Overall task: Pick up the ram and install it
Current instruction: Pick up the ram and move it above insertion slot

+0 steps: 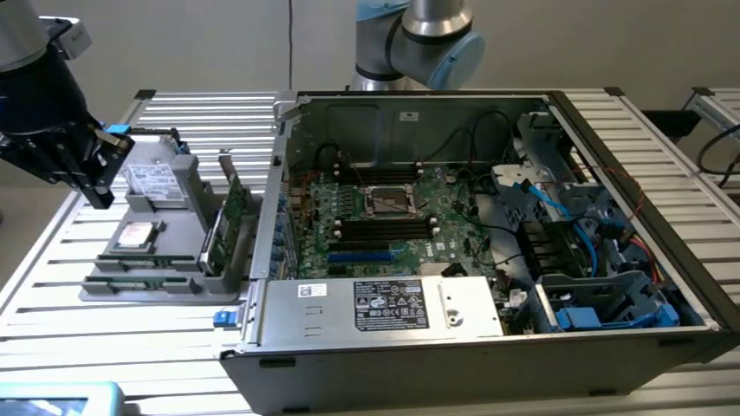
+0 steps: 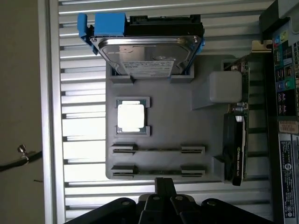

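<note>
1. hand (image 1: 102, 198) hangs closed and empty over the desk (image 1: 116, 342) in the exterior view, fingers pointing down toward a grey tray (image 1: 151, 295).
2. below the hand and apart from it, the ram (image 1: 148, 259) stands on edge in a slotted holder of that tray, with a second stick (image 1: 137, 282) just beside it. held upright like this, each offers its top edge for a pinch from above, i judge.
3. hard drive (image 1: 151, 178) and processor (image 1: 139, 232) rest in their own pockets farther from the hand. the expansion card (image 1: 231, 217) stands on the tray's side away from the hand, beside the open computer case (image 1: 463, 364), whose motherboard (image 1: 382, 217) lies face-up, so it can be reached from above.
4. in the wrist view the hand (image 2: 164, 184) shows its fingers pressed together. the ram (image 2: 157, 171) sits just beyond them, untouched.
5. past it come the second stick (image 2: 157, 149), then the processor (image 2: 130, 116), and the hard drive (image 2: 147, 53) farthest from the hand.
6. both sticks sit in their holders, so the pick-up looks not yet done.
</note>
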Tool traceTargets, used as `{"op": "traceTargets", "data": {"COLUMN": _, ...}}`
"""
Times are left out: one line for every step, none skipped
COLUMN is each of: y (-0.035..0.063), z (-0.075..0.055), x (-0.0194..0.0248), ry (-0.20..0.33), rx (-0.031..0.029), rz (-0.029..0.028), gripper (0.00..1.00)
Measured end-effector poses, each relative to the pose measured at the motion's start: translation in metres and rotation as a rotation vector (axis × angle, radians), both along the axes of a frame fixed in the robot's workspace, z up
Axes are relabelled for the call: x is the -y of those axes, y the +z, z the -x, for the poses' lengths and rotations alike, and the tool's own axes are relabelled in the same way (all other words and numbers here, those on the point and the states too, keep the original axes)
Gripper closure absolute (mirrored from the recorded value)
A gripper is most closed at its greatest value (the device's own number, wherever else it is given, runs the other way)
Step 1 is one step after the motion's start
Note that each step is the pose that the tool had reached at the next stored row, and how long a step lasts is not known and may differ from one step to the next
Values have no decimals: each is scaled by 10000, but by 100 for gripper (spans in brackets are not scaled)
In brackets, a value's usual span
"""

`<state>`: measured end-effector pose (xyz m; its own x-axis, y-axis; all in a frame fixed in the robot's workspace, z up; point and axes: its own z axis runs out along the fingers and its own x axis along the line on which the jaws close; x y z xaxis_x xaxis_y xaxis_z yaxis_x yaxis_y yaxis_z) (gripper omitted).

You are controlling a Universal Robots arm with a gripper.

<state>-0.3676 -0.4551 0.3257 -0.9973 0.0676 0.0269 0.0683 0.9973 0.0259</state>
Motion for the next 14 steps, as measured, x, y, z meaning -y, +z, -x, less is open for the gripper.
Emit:
{"op": "traceTargets", "data": {"y": 0, "z": 0, "x": 0, "ry": 0, "rx": 0, "rz": 0, "gripper": 89}}
{"op": "traceTargets", "data": {"y": 0, "z": 0, "x": 0, "ry": 0, "rx": 0, "rz": 0, "gripper": 89}}
{"op": "traceTargets", "data": {"y": 0, "z": 0, "x": 0, "ry": 0, "rx": -1, "rz": 0, "gripper": 89}}
{"op": "traceTargets", "data": {"y": 0, "z": 0, "x": 0, "ry": 0, "rx": 0, "rz": 0, "gripper": 89}}
{"op": "traceTargets", "data": {"y": 0, "z": 0, "x": 0, "ry": -1, "rx": 0, "rz": 0, "gripper": 89}}
{"op": "traceTargets", "data": {"y": 0, "z": 0, "x": 0, "ry": 0, "rx": -1, "rz": 0, "gripper": 89}}
{"op": "traceTargets", "data": {"y": 0, "z": 0, "x": 0, "ry": 0, "rx": 0, "rz": 0, "gripper": 89}}
{"op": "traceTargets", "data": {"y": 0, "z": 0, "x": 0, "ry": -1, "rx": 0, "rz": 0, "gripper": 89}}
{"op": "traceTargets", "data": {"y": 0, "z": 1, "x": 0, "ry": -1, "rx": -1, "rz": 1, "gripper": 89}}
{"op": "traceTargets", "data": {"y": 0, "z": 3, "x": 0, "ry": 1, "rx": -1, "rz": 0, "gripper": 89}}
{"op": "traceTargets", "data": {"y": 0, "z": 5, "x": 0, "ry": 41, "rx": 0, "rz": 0, "gripper": 89}}
{"op": "traceTargets", "data": {"y": 0, "z": 5, "x": 0, "ry": 168, "rx": -1, "rz": 1, "gripper": 89}}
{"op": "traceTargets", "data": {"y": 0, "z": 5, "x": 0, "ry": 335, "rx": -1, "rz": 1, "gripper": 89}}
{"op": "traceTargets", "data": {"y": -1, "z": 6, "x": 0, "ry": 530, "rx": -1, "rz": 0, "gripper": 89}}
